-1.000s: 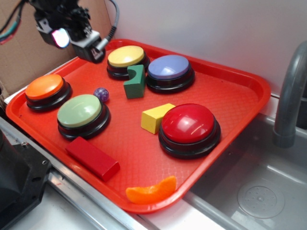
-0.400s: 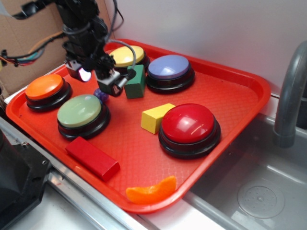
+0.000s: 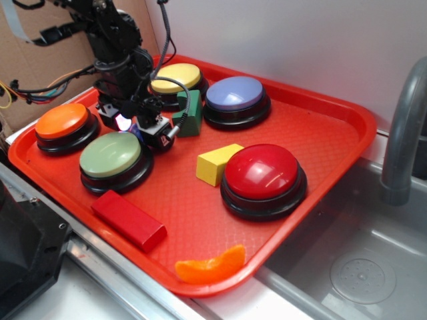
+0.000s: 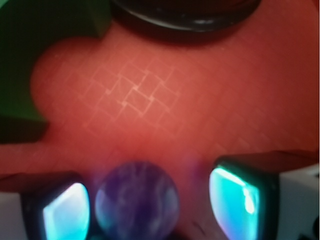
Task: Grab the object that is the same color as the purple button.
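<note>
The object, a small dark purple ball with pale streaks [image 4: 136, 200], lies on the red tray [image 4: 150, 100] between my fingers. It touches or nearly touches the left pad [image 4: 65, 212], and a gap separates it from the right pad [image 4: 232, 197]. My gripper [image 4: 149, 204] is open and lowered around it. In the exterior view the gripper [image 3: 139, 128] sits on the tray between the green button [image 3: 110, 154] and the green block [image 3: 191, 112], and it hides the ball. The purple button [image 3: 235, 93], lavender-domed on a black base, stands at the tray's back.
On the red tray [image 3: 320, 133] are a yellow button [image 3: 175, 77], orange button [image 3: 61, 121], red button [image 3: 261, 171], yellow block [image 3: 217, 163], red block [image 3: 128, 219] and orange slice [image 3: 210, 265]. A sink faucet [image 3: 403, 133] rises at the right.
My gripper came down from above the tray's back left corner to the tray floor, over the purple ball, which now sits between the fingers.
</note>
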{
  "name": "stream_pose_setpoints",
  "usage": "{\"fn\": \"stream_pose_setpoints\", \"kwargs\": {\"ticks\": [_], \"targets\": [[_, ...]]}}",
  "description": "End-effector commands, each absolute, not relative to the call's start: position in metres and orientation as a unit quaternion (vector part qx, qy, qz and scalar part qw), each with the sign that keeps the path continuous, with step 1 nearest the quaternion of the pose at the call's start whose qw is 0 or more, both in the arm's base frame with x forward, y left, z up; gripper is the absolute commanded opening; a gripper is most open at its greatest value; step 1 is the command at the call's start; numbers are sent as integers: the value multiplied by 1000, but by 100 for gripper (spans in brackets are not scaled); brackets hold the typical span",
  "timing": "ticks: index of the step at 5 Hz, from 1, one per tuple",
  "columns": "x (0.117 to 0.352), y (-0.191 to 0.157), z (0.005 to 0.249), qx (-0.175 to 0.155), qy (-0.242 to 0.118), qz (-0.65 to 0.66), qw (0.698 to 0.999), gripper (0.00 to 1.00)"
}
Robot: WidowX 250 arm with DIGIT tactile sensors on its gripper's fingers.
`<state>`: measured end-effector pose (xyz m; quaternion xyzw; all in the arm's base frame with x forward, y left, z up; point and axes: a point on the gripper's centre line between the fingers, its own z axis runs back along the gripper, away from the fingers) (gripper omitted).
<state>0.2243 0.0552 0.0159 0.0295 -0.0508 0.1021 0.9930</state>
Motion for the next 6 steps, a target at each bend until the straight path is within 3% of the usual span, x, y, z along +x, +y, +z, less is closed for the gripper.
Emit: {"fn": "stream_pose_setpoints", "kwargs": {"ticks": [1, 2, 3, 5, 6], "targets": [[218, 63, 23, 33, -72, 112, 990, 0], [221, 60, 33, 38, -62, 115, 991, 0], [232, 50, 71, 52, -40, 132, 989, 0], [242, 6, 173, 25, -96, 123, 987, 0], [242, -1, 184, 22, -109, 114, 987, 0]]}}
